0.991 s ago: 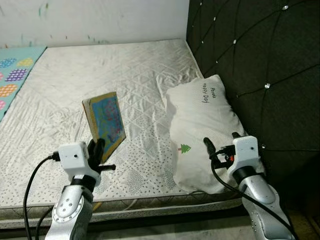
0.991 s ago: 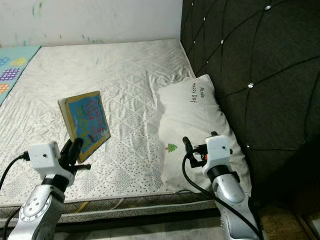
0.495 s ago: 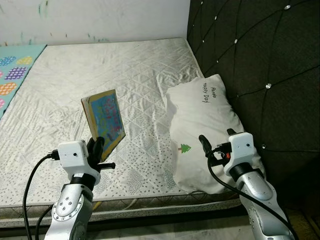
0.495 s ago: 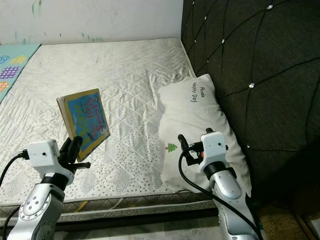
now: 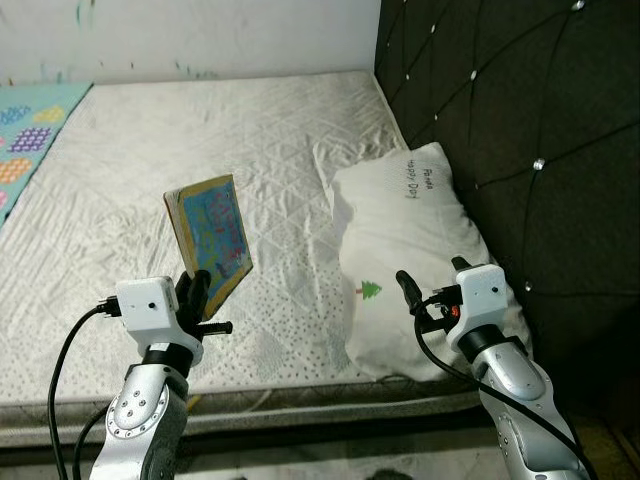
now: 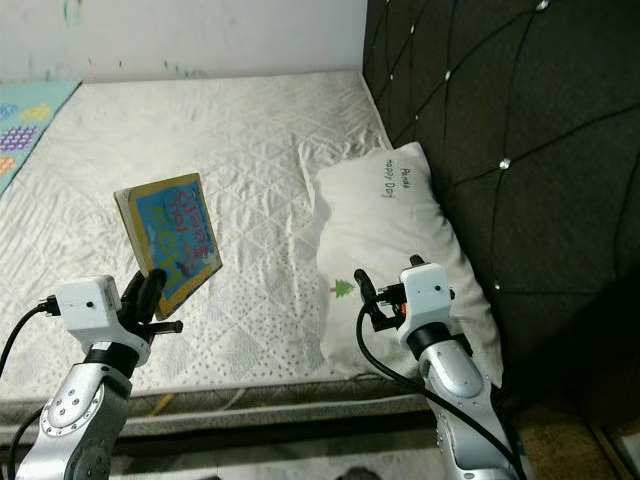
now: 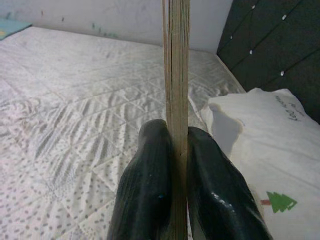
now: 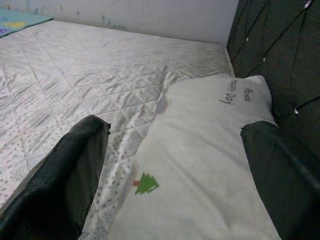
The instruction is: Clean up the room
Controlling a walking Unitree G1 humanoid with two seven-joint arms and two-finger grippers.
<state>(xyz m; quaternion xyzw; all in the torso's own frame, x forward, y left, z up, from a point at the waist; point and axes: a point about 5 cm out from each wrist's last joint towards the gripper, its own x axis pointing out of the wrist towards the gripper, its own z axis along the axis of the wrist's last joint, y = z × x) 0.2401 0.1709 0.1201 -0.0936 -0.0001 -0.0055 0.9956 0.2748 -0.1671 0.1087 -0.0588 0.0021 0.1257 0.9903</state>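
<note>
While the left gripper (image 7: pixel 175 165) clamps its lower edge, the book (image 5: pixel 211 236), a thin board one with a bright blue picture cover and tan edges, stands raised and tilted above the near part of the quilted white mattress (image 5: pixel 200 150). Broad bare mattress stretches beyond it toward the wall. Beside the dark tufted headboard (image 5: pixel 520 110) lies a white pillow (image 5: pixel 410 260); the right gripper (image 8: pixel 170 180) hovers over its near end, fingers spread wide.

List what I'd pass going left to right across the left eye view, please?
Mat → left pincer holding the book → pillow → right pincer → headboard.
</note>
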